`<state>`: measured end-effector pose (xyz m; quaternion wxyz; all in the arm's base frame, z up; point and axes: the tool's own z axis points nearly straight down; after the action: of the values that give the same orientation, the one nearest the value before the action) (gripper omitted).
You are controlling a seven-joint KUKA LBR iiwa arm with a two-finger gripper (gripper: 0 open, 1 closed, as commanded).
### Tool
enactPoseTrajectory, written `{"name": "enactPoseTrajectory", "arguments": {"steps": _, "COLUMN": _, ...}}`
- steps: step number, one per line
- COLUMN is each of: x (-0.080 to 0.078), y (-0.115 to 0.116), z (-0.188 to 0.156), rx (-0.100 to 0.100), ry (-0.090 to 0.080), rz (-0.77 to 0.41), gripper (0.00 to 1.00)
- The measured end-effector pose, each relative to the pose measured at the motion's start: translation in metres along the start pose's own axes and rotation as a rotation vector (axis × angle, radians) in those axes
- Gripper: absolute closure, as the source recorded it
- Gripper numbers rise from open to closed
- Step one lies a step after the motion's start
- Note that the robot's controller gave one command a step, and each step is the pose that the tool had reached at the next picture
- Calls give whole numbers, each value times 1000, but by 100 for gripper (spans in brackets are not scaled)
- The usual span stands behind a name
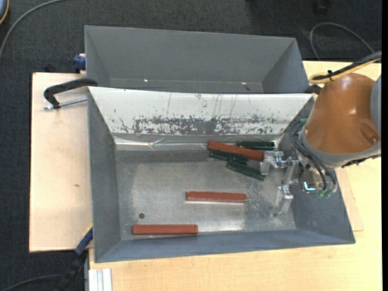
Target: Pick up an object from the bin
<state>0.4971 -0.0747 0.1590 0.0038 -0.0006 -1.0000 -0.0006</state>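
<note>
My gripper [285, 191] hangs low at the bin's right side, close to the right wall. Just to its left, at the back right of the floor, lies a small pile of bars: a brown-red bar [236, 151] lies among three dark green bars [245, 167]. The pile's right end is beside the gripper's upper part. A second brown-red bar [216, 196] lies flat on the floor to the gripper's left, apart from it.
A third brown-red bar [165, 229] lies along the front wall at the left. A small dark speck [141, 216] sits on the floor near it. The arm's orange cover and cables hang over the right rim.
</note>
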Motion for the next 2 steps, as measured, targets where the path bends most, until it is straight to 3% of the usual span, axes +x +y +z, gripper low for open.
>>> {"name": "enactPoseTrajectory", "arguments": {"steps": 1, "x": -16, "y": 94, "z": 93, "rx": -4, "ry": -1, "rz": -95, "gripper": 0}}
{"name": "enactPoseTrajectory", "arguments": {"steps": 2, "x": -1, "y": 117, "z": 57, "rx": -1, "ry": -9, "rz": -91, "gripper": 0}}
